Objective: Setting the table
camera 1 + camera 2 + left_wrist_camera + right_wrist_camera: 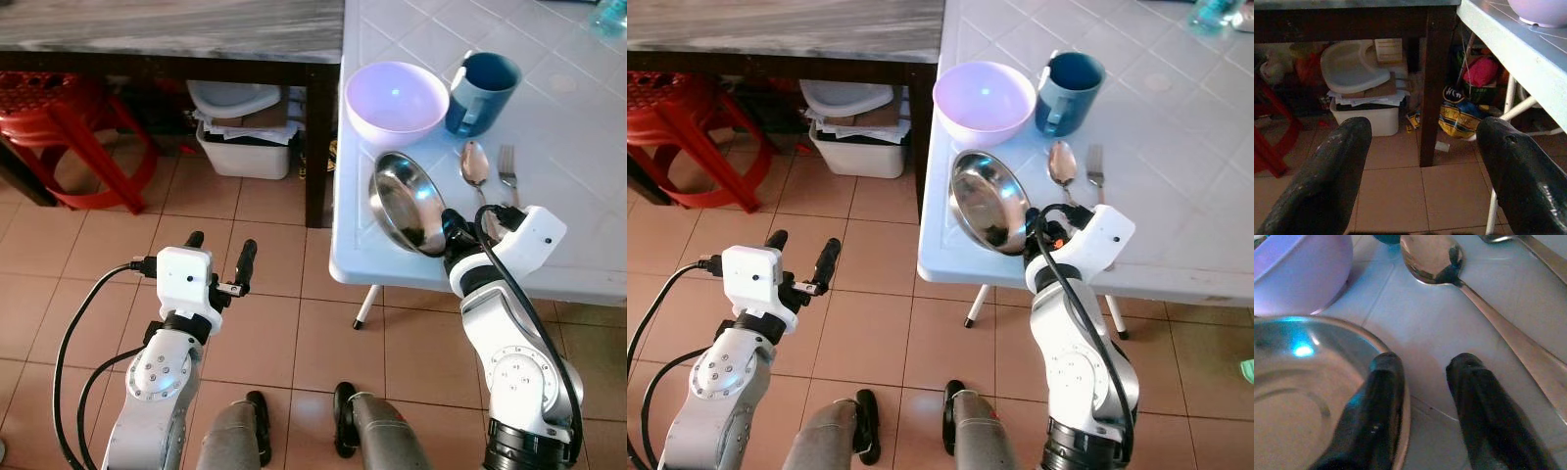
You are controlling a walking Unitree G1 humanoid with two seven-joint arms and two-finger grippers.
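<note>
A steel plate (402, 201) sits near the front edge of the white tiled table (578, 137) and looks tilted. My right gripper (470, 227) is at its right rim. In the right wrist view the right gripper (1424, 369) is open: one finger lies over the plate's (1303, 382) inside, the other on the table, and the rim runs between them. Behind the plate are a lilac bowl (396, 98), a blue mug (482, 90), a spoon (474, 164) and a fork (507, 166). My left gripper (220, 245) hangs open over the floor, holding nothing.
A dark wooden table (167, 29) stands to the left, its leg (320, 147) close to the white table. Under it are a red stool (69, 127) and a white bin (245, 147) of papers. Tiled floor lies below my left arm.
</note>
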